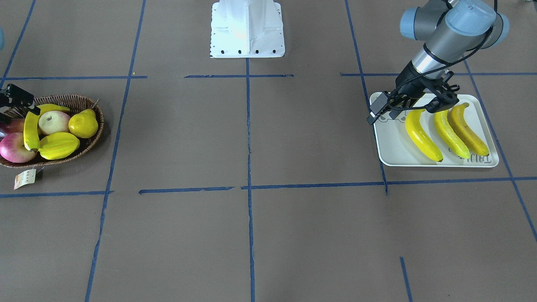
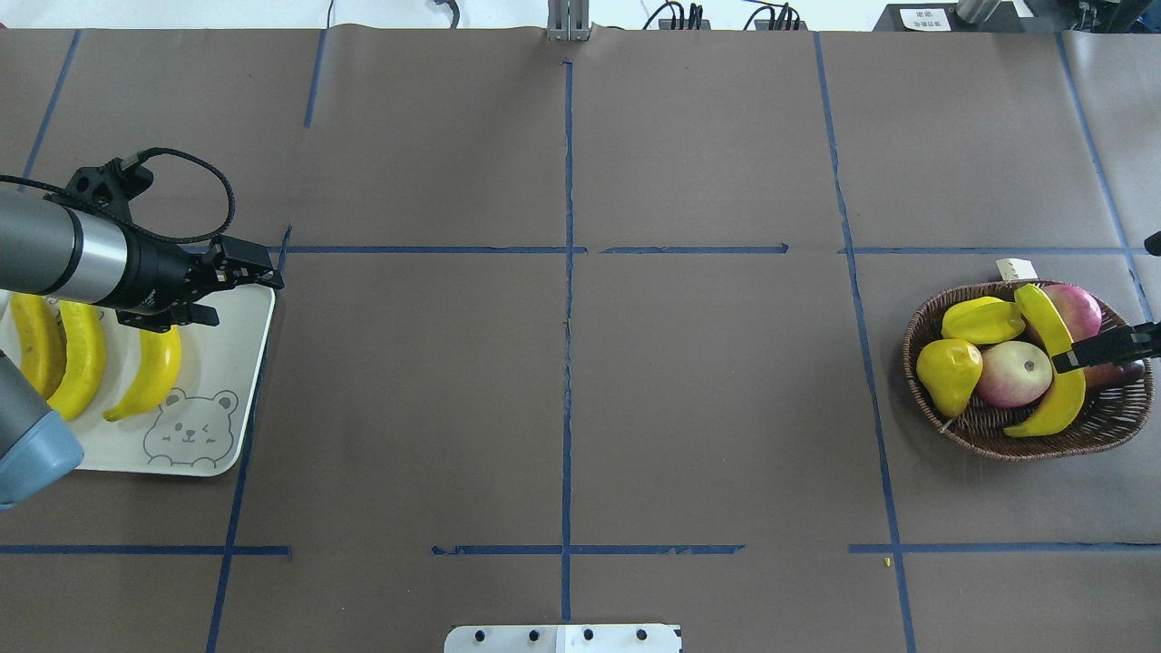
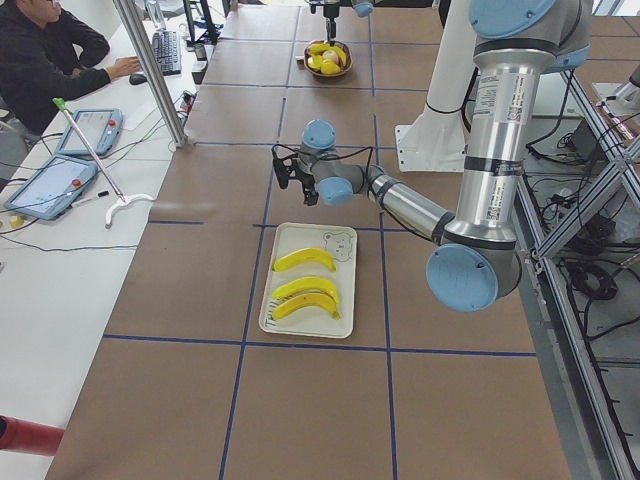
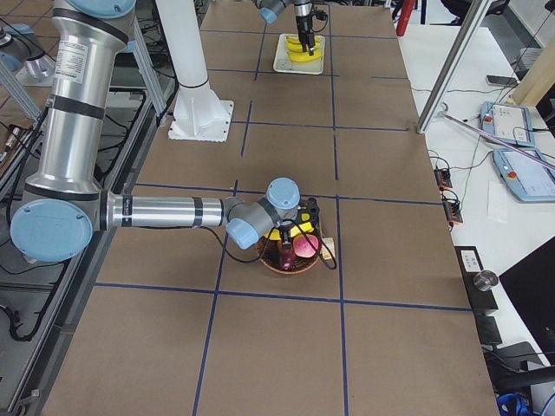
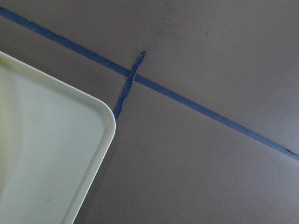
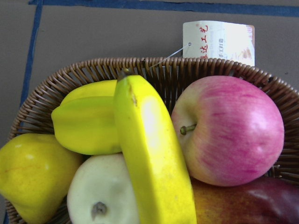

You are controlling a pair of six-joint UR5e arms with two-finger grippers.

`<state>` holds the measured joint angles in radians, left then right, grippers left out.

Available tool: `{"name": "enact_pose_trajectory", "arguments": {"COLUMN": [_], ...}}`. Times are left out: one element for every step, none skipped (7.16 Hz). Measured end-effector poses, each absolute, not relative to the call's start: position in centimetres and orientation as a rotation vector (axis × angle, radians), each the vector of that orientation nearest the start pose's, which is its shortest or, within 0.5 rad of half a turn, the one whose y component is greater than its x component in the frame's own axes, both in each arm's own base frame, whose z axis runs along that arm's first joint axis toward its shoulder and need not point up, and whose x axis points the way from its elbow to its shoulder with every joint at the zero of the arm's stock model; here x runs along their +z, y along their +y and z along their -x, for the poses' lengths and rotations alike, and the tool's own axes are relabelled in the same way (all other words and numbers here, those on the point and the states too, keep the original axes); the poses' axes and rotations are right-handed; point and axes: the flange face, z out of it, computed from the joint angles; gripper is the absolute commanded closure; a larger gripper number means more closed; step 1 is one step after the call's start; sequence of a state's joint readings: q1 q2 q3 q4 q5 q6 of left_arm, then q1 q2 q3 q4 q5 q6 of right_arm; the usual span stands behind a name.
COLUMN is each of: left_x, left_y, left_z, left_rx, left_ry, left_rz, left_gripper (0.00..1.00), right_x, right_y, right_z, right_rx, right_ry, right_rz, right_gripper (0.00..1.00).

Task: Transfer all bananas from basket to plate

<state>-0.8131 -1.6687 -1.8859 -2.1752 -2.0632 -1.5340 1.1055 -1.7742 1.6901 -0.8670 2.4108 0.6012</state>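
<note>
Three bananas [image 1: 451,134] lie side by side on the pale plate [image 1: 394,147], which has a bear print; they also show in the overhead view [image 2: 82,358]. My left gripper [image 1: 374,112] hovers over the plate's corner nearest the table's middle, empty, jaws apart. The left wrist view shows only that plate corner [image 5: 46,149]. A fourth banana [image 2: 1057,399] lies on top of the fruit in the wicker basket [image 2: 1107,426]. My right gripper [image 2: 1070,358] reaches in from the edge with a finger across this banana [image 6: 149,149]. It does not grip yet.
The basket also holds a starfruit [image 2: 984,319], a yellow pear [image 2: 948,372], two apples [image 2: 1014,374] and a dark fruit. Its paper tag [image 2: 1016,268] lies outside on the table. The white robot base [image 1: 247,29] stands at the table's edge. An operator [image 3: 45,55] sits beside the table.
</note>
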Motion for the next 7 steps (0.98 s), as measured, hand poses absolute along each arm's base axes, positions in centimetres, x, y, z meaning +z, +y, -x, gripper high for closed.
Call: {"name": "enact_pose_trajectory", "arguments": {"left_x": [38.83, 38.71, 38.68, 38.65, 38.65, 38.65, 38.63], "left_y": [-44.23, -44.19, -44.16, -44.16, -44.16, -44.16, -44.17], "left_z": [-29.98, -29.94, -29.92, -29.91, -29.92, -29.92, -29.93], "left_rx": [-0.446, -0.446, -0.446, -0.446, -0.446, -0.446, -0.446], "left_ry": [1.101, 1.104, 1.104, 1.105, 1.105, 1.105, 1.105], "left_rz": [-0.003, -0.004, -0.004, -0.004, -0.004, -0.004, -0.004], "left_gripper": [0.00, 0.00, 0.00, 0.00, 0.00, 0.00, 0.00], "right_x": [61.28, 61.70, 61.86, 61.90, 61.88, 61.81, 61.70], "right_y": [-40.86, -40.99, -41.03, -41.03, -41.03, -41.02, -40.98], "right_z": [13.92, 14.01, 14.10, 14.16, 14.18, 14.23, 14.29], "right_rx": [-0.133, -0.132, -0.134, -0.135, -0.136, -0.138, -0.142], "right_ry": [-0.992, -0.992, -0.997, -1.001, -1.003, -1.006, -1.010], "right_rz": [-0.081, -0.074, -0.068, -0.064, -0.062, -0.062, -0.061], "right_gripper": [0.10, 0.16, 0.17, 0.17, 0.17, 0.18, 0.18]}}
